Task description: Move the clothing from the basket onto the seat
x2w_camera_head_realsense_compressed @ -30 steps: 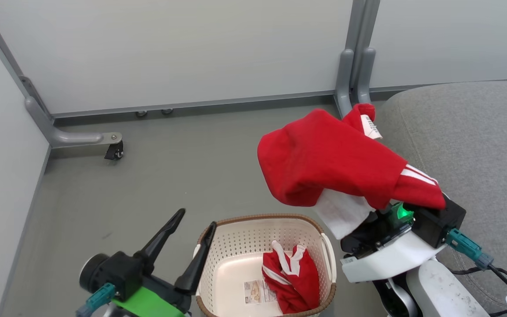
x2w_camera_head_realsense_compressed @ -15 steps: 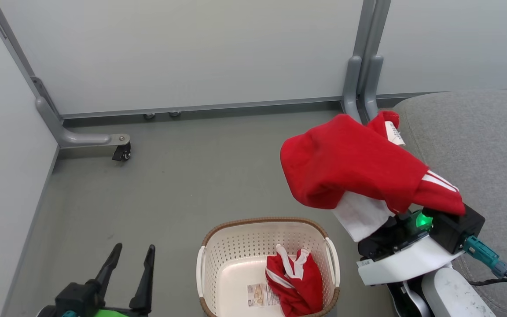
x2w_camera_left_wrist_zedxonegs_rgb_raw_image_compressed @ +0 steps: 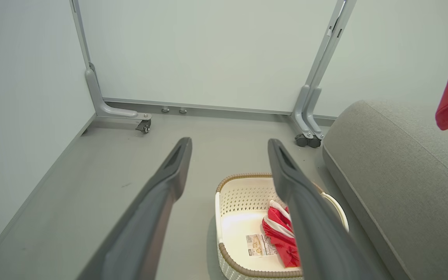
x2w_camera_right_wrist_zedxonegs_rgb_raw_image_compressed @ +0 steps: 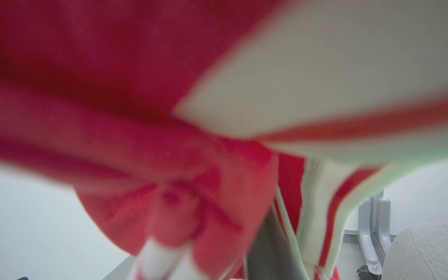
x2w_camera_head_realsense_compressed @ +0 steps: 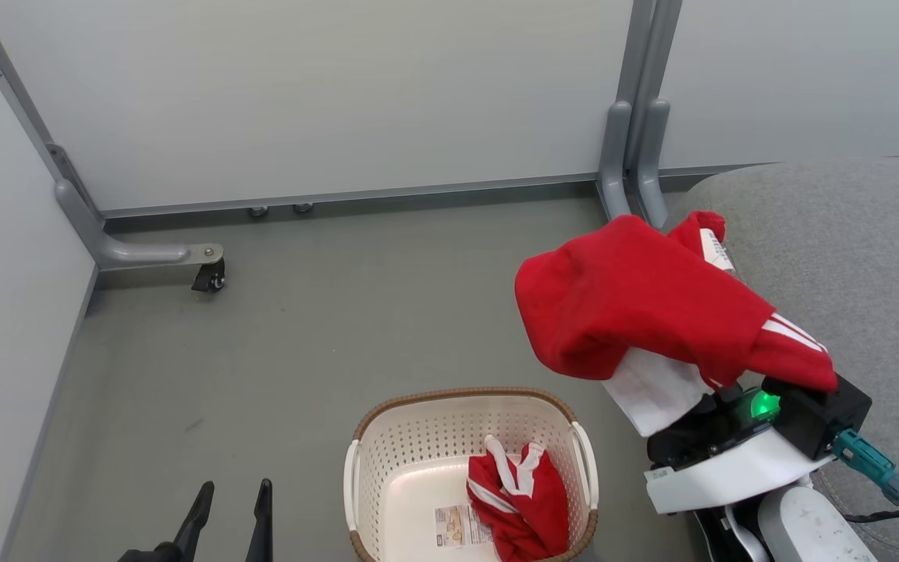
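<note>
One piece of red clothing [x2w_camera_head_realsense_compressed: 644, 304] with white stripes and a white label hangs in the air, draped over my right gripper, which is shut on it. The gripper's fingers are hidden under the cloth; its black-and-white body [x2w_camera_head_realsense_compressed: 738, 445] shows beside the seat's edge. Blurred red and white fabric [x2w_camera_right_wrist_zedxonegs_rgb_raw_image_compressed: 138, 97] hangs close in the right wrist view, around one dark finger [x2w_camera_right_wrist_zedxonegs_rgb_raw_image_compressed: 265, 252]. A second piece of red clothing [x2w_camera_head_realsense_compressed: 524, 507] [x2w_camera_left_wrist_zedxonegs_rgb_raw_image_compressed: 282, 233] lies crumpled in the basket [x2w_camera_head_realsense_compressed: 465, 394] [x2w_camera_left_wrist_zedxonegs_rgb_raw_image_compressed: 243, 177]. The grey seat [x2w_camera_head_realsense_compressed: 847, 257] [x2w_camera_left_wrist_zedxonegs_rgb_raw_image_compressed: 403, 175] lies at the right. My left gripper [x2w_camera_head_realsense_compressed: 232, 507] [x2w_camera_left_wrist_zedxonegs_rgb_raw_image_compressed: 230, 155] stands open, left of the basket.
White partition walls enclose the grey floor at the back and left. Their grey feet carry castors [x2w_camera_head_realsense_compressed: 207, 277] [x2w_camera_left_wrist_zedxonegs_rgb_raw_image_compressed: 307, 140]. A double grey post [x2w_camera_head_realsense_compressed: 633, 179] stands by the seat's far corner. A sticker [x2w_camera_head_realsense_compressed: 457, 524] lies on the basket's floor.
My left gripper has drawn back from the basket's left rim to the head view's bottom edge. My right gripper has carried the red clothing rightward and a little lower, toward the seat.
</note>
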Controlling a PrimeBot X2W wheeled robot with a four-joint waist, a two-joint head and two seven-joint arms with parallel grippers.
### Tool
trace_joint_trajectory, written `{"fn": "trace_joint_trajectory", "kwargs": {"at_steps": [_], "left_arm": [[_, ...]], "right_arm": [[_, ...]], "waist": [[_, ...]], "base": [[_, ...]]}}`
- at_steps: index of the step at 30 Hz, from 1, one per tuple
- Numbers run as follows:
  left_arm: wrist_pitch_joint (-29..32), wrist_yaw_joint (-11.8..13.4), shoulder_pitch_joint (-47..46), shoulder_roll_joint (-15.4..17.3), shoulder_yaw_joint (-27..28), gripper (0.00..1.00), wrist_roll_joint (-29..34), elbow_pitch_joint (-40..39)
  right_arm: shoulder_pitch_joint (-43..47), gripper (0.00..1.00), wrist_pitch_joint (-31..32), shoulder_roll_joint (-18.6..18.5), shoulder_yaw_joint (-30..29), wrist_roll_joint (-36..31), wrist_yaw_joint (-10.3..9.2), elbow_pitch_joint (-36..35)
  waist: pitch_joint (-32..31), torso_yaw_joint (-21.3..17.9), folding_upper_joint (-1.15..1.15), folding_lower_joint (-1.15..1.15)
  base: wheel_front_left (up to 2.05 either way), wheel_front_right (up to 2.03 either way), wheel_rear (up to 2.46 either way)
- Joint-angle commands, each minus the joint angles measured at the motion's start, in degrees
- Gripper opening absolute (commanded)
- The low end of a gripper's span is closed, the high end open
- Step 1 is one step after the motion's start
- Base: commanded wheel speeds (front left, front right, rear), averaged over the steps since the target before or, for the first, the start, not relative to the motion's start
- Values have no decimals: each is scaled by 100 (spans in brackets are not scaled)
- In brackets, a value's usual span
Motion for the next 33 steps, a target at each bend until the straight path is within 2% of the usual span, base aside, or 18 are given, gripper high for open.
{"fn": "trace_joint_trajectory", "kwargs": {"at_steps": [1,20,26,33], "left_arm": [[6,-10,76,-1,11,100,6,5],[6,-11,-91,-32,-58,100,33,-41],[6,-11,-133,-80,-17,100,38,-145],[6,-11,-253,-122,-49,100,21,-193]], "right_arm": [[36,0,-18,3,-17,-20,-2,1],[-63,0,-18,7,-7,-16,-2,21],[-100,0,-18,-18,-38,-49,-2,-14],[-159,0,-18,-66,-97,-66,-2,-36]], "waist": [[9,-1,0,0],[103,-95,0,0],[159,-357,0,0],[250,-900,0,0]], "base": [[0,0,0],[0,0,0],[0,0,0],[0,0,0]]}}
